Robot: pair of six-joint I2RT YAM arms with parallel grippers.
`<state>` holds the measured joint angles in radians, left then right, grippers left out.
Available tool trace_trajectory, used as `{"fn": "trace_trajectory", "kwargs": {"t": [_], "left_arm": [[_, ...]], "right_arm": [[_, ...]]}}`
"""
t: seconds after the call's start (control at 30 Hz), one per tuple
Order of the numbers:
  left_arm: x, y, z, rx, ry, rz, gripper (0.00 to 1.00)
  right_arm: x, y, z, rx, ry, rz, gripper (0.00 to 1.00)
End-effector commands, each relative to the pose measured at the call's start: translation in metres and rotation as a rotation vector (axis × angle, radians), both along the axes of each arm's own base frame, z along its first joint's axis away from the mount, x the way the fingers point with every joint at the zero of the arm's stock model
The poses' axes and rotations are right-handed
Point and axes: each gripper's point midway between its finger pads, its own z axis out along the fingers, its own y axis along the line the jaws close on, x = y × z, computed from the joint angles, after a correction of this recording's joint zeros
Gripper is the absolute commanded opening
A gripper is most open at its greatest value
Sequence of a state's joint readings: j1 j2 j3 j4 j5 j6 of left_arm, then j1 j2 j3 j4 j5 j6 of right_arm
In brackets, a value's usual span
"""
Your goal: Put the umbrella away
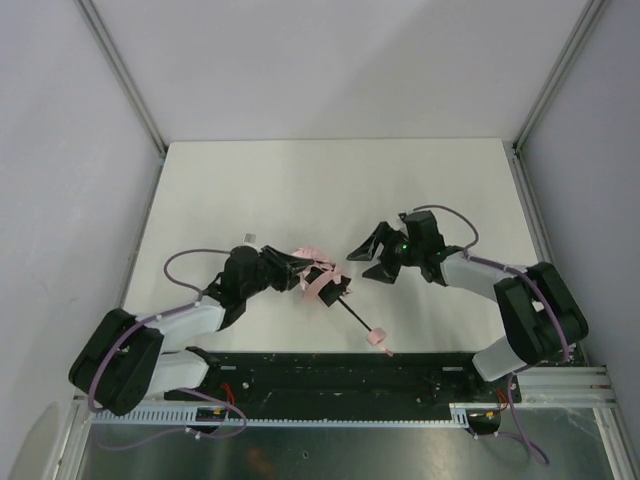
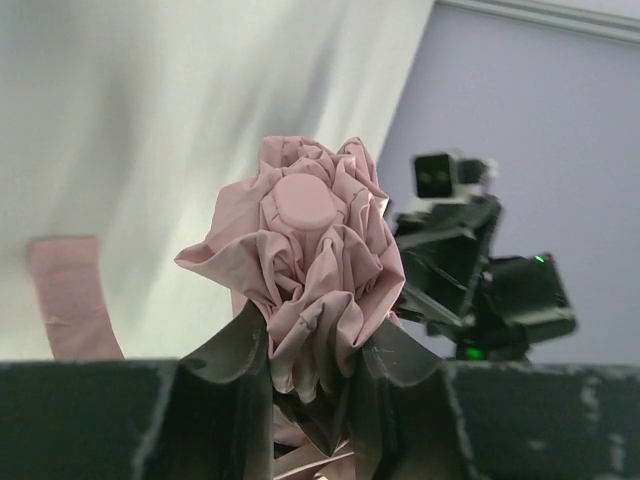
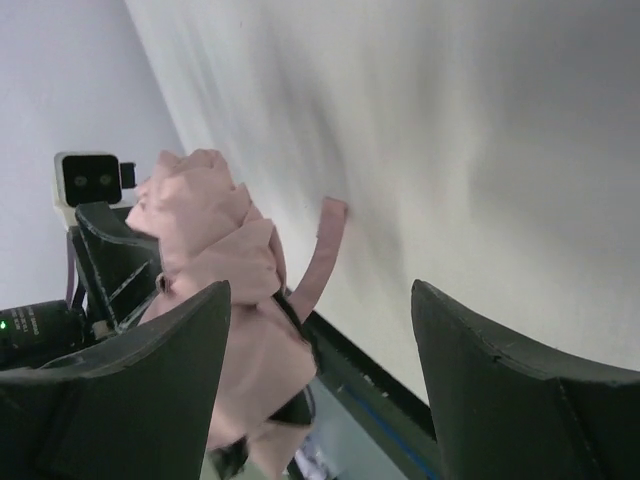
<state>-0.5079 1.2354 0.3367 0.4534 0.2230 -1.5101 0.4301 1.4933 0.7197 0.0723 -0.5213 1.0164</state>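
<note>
The left gripper [image 2: 312,362] is clamping only the umbrella [image 2: 312,232] by its bunched fabric, the right gripper [image 1: 366,257] gaping nearby; that thin cloth is risking slipping free.

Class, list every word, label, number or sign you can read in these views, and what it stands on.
None: no view holds readable text.
The umbrella, its strap and handle are plain pink.
The left gripper, the right gripper and the table bear no lettering.
A green light glows behind the right gripper.
</note>
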Motion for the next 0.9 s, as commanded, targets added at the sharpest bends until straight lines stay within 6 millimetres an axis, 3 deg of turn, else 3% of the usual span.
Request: {"fn": "trace_trajectory", "kwargs": {"t": [0.0,0.13,0.47,0.67,0.87], "left_arm": [[-0.001,-0.015,0.065,-0.181,-0.077,-0.052,0.0],[0.0,-0.015,0.093,-0.225,-0.133,-0.051,0.0],[0.008,-0.017,0.159,-0.321,-0.28,-0.044,0.0],[0.012,-0.019,0.179,-0.338,-0.319,-0.046,0.0],[0.014,-0.02,0.188,-0.355,-0.34,-0.046,0.0]], "right_arm": [[-0.008,0.04,0.022,0.229,0.042,0.048,0.76],[-0.023,0.058,0.023,0.332,0.14,0.032,0.75],[-0.05,0.072,0.01,0.387,0.311,-0.039,0.73],[-0.069,0.064,-0.003,0.37,0.375,-0.098,0.61],[-0.082,0.079,0.012,0.415,0.374,-0.089,0.59]]}}
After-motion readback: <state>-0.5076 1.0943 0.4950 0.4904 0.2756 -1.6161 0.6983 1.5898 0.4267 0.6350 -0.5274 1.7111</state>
